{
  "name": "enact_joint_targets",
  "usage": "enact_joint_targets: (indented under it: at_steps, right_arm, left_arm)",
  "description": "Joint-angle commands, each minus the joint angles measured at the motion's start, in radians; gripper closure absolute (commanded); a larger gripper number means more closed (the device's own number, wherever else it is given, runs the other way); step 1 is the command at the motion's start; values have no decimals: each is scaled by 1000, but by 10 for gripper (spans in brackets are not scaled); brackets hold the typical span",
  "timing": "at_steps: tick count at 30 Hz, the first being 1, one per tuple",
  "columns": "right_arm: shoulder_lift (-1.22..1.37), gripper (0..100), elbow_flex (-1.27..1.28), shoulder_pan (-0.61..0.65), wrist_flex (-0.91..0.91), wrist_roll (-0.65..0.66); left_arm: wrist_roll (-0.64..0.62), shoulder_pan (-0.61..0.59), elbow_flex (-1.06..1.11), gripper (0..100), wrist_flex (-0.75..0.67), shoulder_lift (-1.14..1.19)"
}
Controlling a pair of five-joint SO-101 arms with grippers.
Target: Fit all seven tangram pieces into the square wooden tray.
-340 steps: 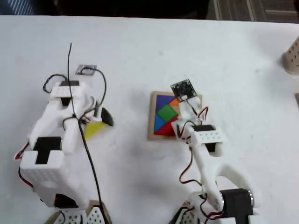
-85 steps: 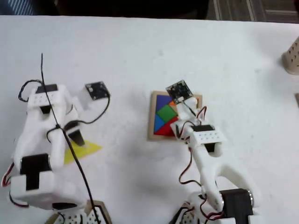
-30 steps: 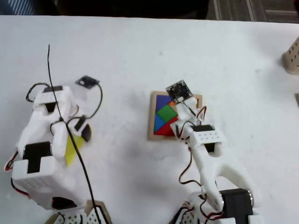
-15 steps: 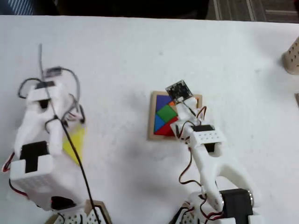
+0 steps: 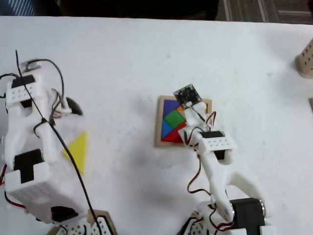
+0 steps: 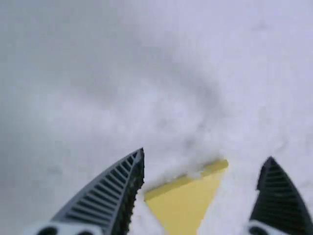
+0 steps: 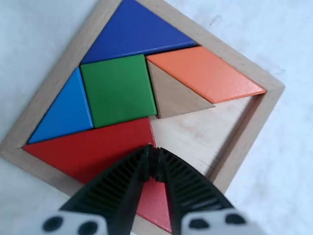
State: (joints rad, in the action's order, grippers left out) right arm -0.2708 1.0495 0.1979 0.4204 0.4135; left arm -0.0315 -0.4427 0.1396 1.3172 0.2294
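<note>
1. Spread wide, gripping nothing: left gripper [image 6: 204, 156], over the white table [image 5: 146, 58] at far left.
2. Flat on the table, nearer than that gripper, corner seen between its fingers, apart from both: yellow triangle [image 5: 78, 149].
3. Pinched shut, nothing between: right gripper [image 7: 151, 152], over the red triangle [image 7: 93, 152].
4. Well right of the yellow piece: wooden tray [image 5: 159, 122], with red triangle, dark blue triangle [image 7: 137, 32], green square [image 7: 117, 88], light blue triangle [image 7: 66, 112], orange parallelogram [image 7: 205, 73] and wood-coloured triangle [image 7: 171, 98] inside.

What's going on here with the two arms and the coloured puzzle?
Two robot arms are working on a tangram in a square wooden tray. Six pieces sit inside, with one gap open. The right gripper, shut, hangs over the red triangle. The yellow triangle lies on the table, the left gripper open near it.
</note>
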Motion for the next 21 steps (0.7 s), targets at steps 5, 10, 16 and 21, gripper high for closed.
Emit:
enact_joint_targets:
  at_steps: [5, 10, 16, 21]
  right_arm:
    - [2, 981, 8, 24, 7, 12]
    - [-33, 981, 14, 5, 61, 12]
    - [-111, 981, 83, -4, 73, 12]
    - [-173, 981, 140, -4, 76, 12]
  left_arm:
    - [354, -21, 110, 600, -98, -12]
    - [359, -25, 256, 600, -281, -13]
    - [376, -53, 402, 600, -351, -130]
    - [430, -58, 486, 600, -405, -196]
